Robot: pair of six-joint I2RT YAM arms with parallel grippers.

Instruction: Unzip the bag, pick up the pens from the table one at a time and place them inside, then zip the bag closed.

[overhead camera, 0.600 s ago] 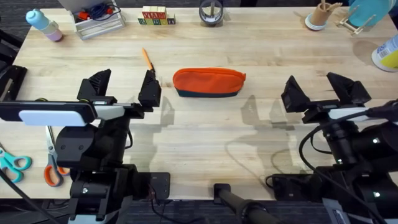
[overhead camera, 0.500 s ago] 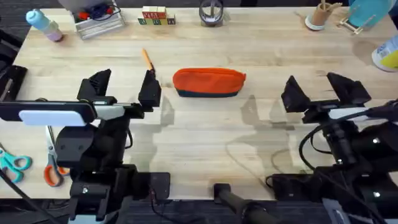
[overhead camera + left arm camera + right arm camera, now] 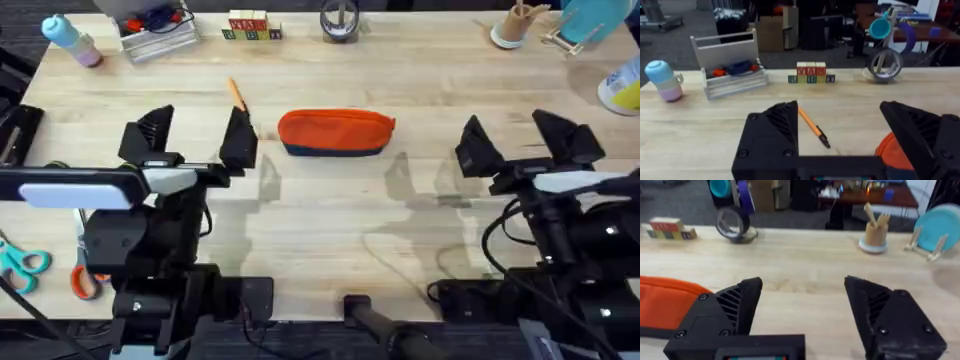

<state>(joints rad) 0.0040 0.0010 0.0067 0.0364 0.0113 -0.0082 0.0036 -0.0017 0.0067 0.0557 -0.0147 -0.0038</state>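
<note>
Your left gripper and right gripper both hover with fingers spread apart above the light wooden plank bench. Between them lies the oblong orange fabric pouch, seemingly zipped. Beside your left gripper rests a slim orange pen.

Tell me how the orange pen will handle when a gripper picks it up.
The pen looks slim and round, lying flat on the table, so a nudge would probably roll it. It seems stiff and light. Its narrow barrel may slip or pivot unless pinched near mid-length.
</note>
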